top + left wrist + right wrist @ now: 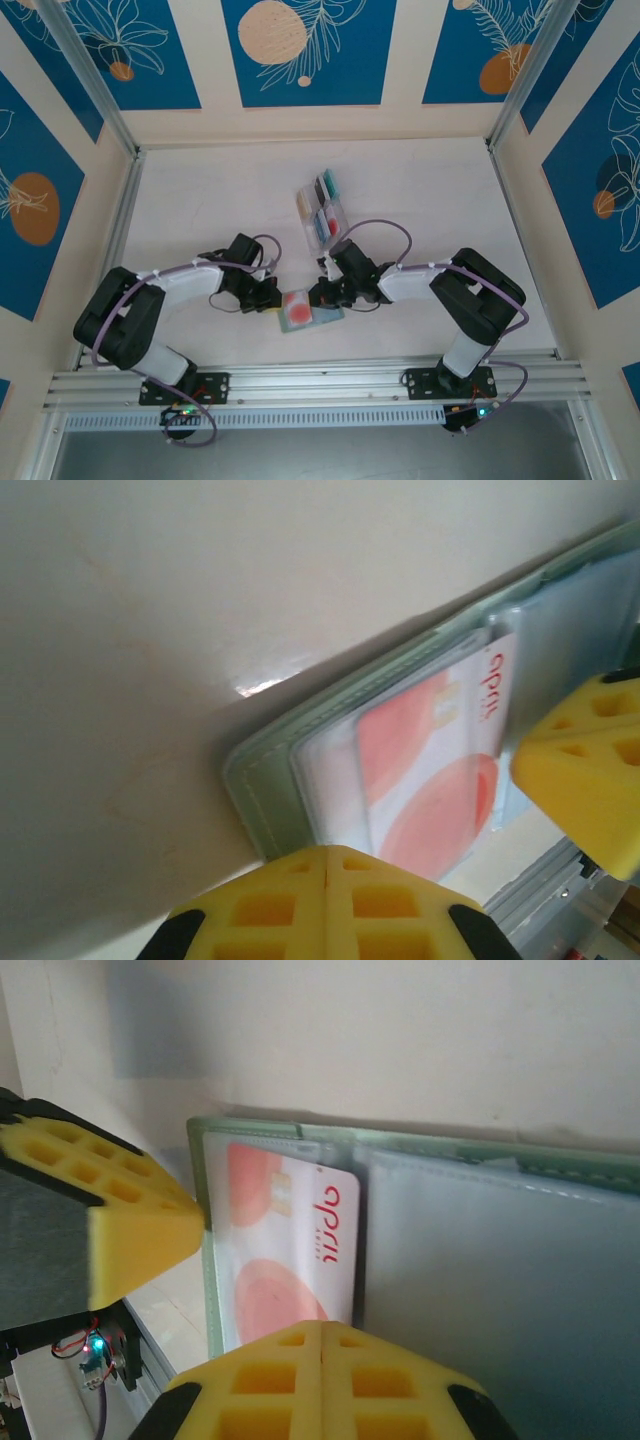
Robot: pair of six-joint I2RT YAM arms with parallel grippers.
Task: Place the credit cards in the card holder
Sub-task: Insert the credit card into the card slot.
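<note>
Currently, the card holder lies open on the surface near the front edge, between both arms. A white card with red circles sits in its left clear pocket. The left end effector is pressed together at the holder's left edge. The right end effector is pressed together over its middle. Other credit cards stand in a clear rack farther back.
</note>
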